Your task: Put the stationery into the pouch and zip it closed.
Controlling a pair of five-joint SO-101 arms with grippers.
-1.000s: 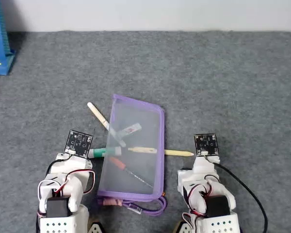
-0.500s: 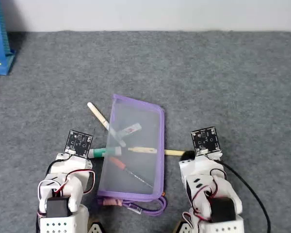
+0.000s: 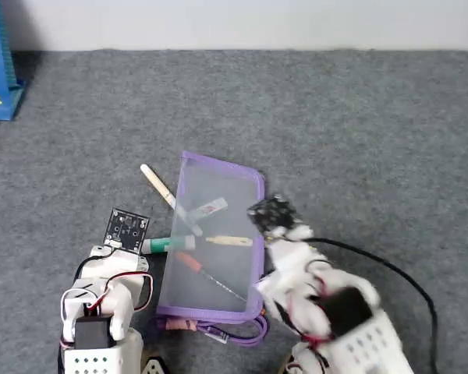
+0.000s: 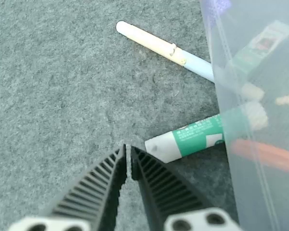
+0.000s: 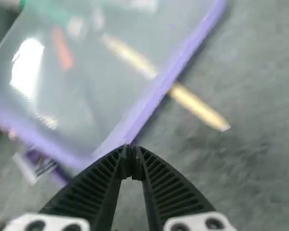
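Rectangular translucent pouch [image 3: 218, 292] with purple trim lies flat on the grey felt mat [image 3: 359, 140], between the arms. A cylindrical green marker [image 4: 188, 139] protrudes at its left edge and a slim yellow pencil [image 5: 197, 108] at its right. On the left gripper [image 4: 128, 154] and right gripper [image 5: 131, 154] the ribbed jaws are together, holding nothing.

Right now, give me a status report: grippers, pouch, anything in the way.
Left gripper shut, empty, beside green marker. Right gripper shut, empty, at pouch edge. Marker and yellow pencil lie under pouch, not inside.
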